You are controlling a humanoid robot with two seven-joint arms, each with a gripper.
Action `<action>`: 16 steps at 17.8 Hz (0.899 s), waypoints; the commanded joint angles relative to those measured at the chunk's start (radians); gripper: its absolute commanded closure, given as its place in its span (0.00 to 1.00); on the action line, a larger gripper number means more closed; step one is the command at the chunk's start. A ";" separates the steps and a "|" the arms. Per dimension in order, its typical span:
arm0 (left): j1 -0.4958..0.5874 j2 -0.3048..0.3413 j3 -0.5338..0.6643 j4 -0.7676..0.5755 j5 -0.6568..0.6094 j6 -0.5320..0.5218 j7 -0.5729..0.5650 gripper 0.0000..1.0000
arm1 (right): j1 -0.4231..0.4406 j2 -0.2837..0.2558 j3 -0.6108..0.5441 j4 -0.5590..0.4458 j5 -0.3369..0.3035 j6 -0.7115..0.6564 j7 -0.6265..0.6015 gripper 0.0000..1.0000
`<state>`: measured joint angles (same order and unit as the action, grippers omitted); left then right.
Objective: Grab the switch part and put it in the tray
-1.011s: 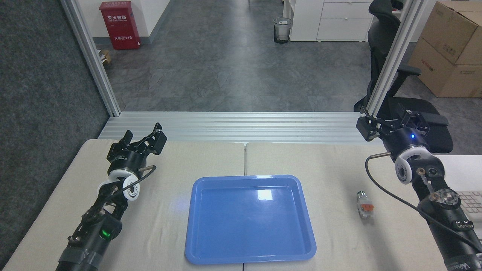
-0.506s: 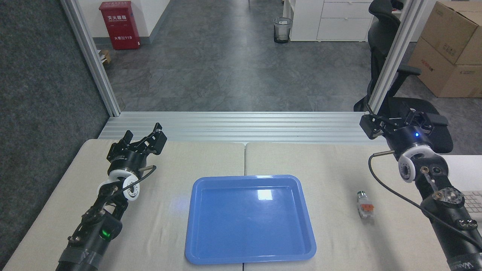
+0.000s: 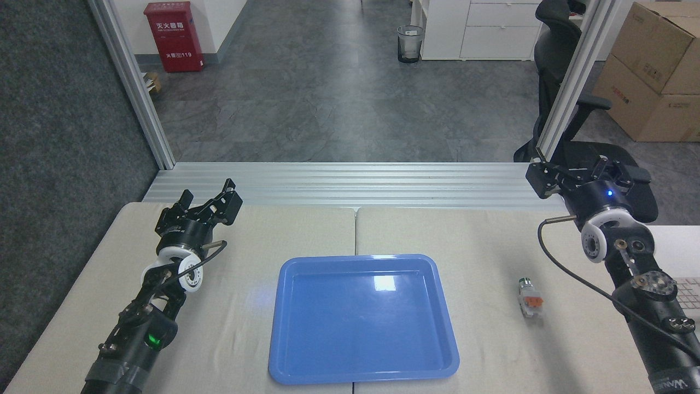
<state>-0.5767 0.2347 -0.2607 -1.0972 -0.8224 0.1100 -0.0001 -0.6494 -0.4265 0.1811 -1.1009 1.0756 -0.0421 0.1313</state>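
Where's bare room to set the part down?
The whole floor of the tray is bare. Table cloth is also free between the tray and the switch part, and between the tray and the left hand. Crowded nowhere; the right hand hangs beyond the part.

Black arms with white wrist rings, looping black cables, green and blue lights.

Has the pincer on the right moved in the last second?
Yes. The right pincer has drifted slightly right and up, away from the tray; the switch part hasn't moved.
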 commanded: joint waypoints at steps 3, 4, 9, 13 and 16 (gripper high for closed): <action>0.000 0.000 0.000 0.000 0.000 0.000 0.000 0.00 | 0.001 0.012 -0.029 -0.004 -0.005 -0.038 -0.008 0.00; 0.000 0.000 0.000 0.000 0.000 0.000 0.000 0.00 | 0.001 0.012 -0.029 -0.004 -0.005 -0.041 -0.018 0.01; 0.000 0.000 0.000 0.000 0.000 -0.001 0.000 0.00 | 0.002 0.012 -0.026 -0.013 -0.003 -0.039 -0.021 0.01; 0.000 0.000 0.000 0.000 0.000 -0.001 0.000 0.00 | 0.002 0.012 -0.026 -0.013 -0.003 -0.039 -0.021 0.01; 0.000 0.000 0.000 0.000 0.000 0.000 0.000 0.00 | 0.004 0.014 -0.025 -0.014 -0.003 -0.038 -0.021 0.01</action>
<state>-0.5768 0.2347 -0.2607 -1.0968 -0.8219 0.1090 -0.0003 -0.6472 -0.4166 0.1598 -1.1101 1.0723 -0.0805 0.1108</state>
